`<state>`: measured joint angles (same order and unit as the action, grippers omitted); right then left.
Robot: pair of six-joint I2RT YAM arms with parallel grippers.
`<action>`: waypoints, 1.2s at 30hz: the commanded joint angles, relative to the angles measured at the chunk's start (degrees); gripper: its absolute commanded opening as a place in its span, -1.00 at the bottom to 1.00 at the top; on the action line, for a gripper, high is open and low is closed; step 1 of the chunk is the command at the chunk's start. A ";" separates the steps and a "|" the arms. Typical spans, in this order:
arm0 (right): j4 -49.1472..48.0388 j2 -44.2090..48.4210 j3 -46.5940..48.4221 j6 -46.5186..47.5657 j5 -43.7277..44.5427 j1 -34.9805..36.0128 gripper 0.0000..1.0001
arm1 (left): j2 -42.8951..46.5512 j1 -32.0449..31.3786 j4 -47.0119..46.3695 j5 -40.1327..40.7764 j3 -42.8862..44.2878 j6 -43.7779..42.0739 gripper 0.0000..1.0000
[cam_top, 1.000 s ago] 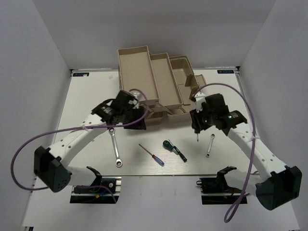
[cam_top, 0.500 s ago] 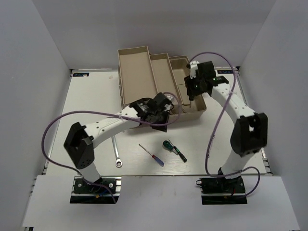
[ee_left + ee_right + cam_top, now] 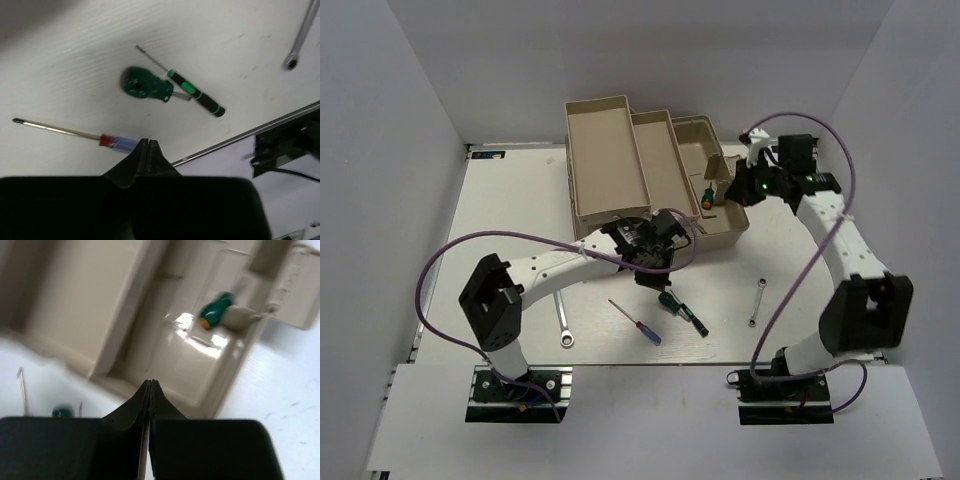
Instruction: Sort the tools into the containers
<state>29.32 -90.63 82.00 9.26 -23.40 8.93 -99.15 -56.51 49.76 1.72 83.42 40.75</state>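
Both are pressed together and empty, with the left gripper [image 3: 148,143] near the red-and-blue screwdriver [image 3: 75,134] on the table [image 3: 225,40] and the right gripper [image 3: 150,384] over the toolbox [image 3: 165,367]. One green-handled screwdriver [image 3: 216,310] lies in the toolbox's end compartment

A white table [image 3: 75,30] fills the view ahead of the left jaws. Just right of those jaws a thin metal rail [image 3: 240,136] runs along the table's edge, with a black bracket [image 3: 285,145] beyond it. More of the table shows right of the right jaws. From above, white walls [image 3: 380,150] enclose it. Two small blue labels [image 3: 490,154] sit at its far corners, well beyond both pairs of jaws.
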 commanded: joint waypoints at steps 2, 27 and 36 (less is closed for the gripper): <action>7.12 15.77 -16.31 22.71 -28.22 0.03 -1.00 | 8.53 -1.32 -0.54 4.42 -5.35 1.08 -1.00; -22.99 13.90 -41.57 12.54 5.29 35.63 0.52 | 46.14 0.52 9.04 19.82 -36.30 25.60 0.69; -24.40 10.38 -41.83 10.61 11.18 40.99 0.46 | 48.01 1.05 10.79 19.82 -37.28 27.54 0.69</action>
<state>7.09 -79.90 38.94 21.06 -15.00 48.82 -49.76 -55.70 59.64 20.03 44.93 66.67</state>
